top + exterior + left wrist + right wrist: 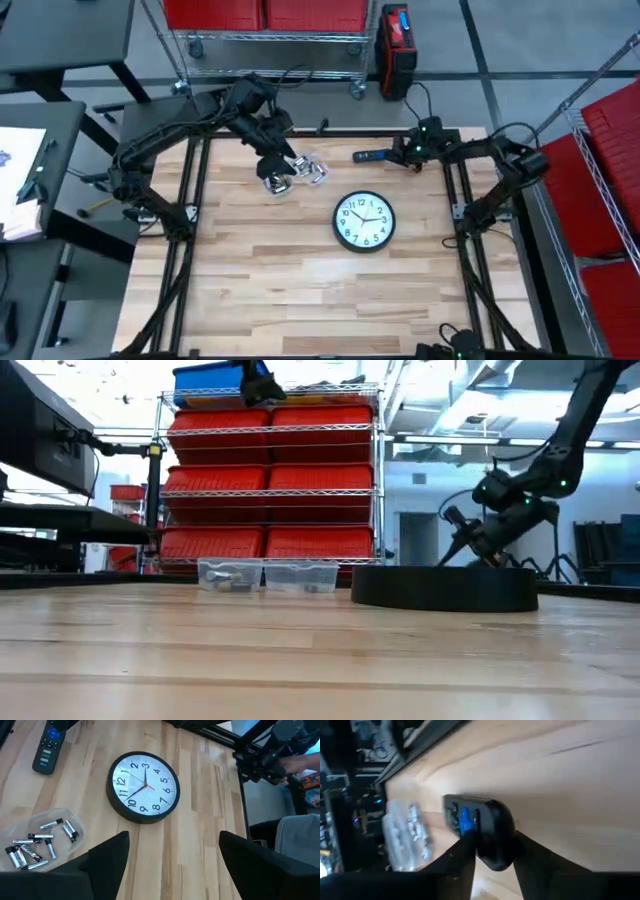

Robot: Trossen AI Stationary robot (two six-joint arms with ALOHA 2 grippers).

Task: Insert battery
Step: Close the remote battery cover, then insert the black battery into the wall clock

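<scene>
A black remote control (372,155) lies near the table's far edge, its buttons (465,817) facing up, with my right gripper (400,153) shut on its right end. A black-rimmed wall clock (363,221) lies face up mid-table. Clear plastic trays (300,172) holding several loose batteries (35,847) rest on the wood at the far left of the clock. My left gripper (170,862) hovers above these trays, open, with nothing between its fingers. My right gripper pinches the remote's end (492,852) that points to the table's right edge, one finger on its button face, the other on its back. The fingers come in about level from the right and lie along the remote. Whether the remote rests on the table cannot be told.
Black frame rails (190,200) run along the table's left, right and far edges. A wire shelf with red bins (270,480) stands behind the table. The near half of the wooden top (300,290) is bare.
</scene>
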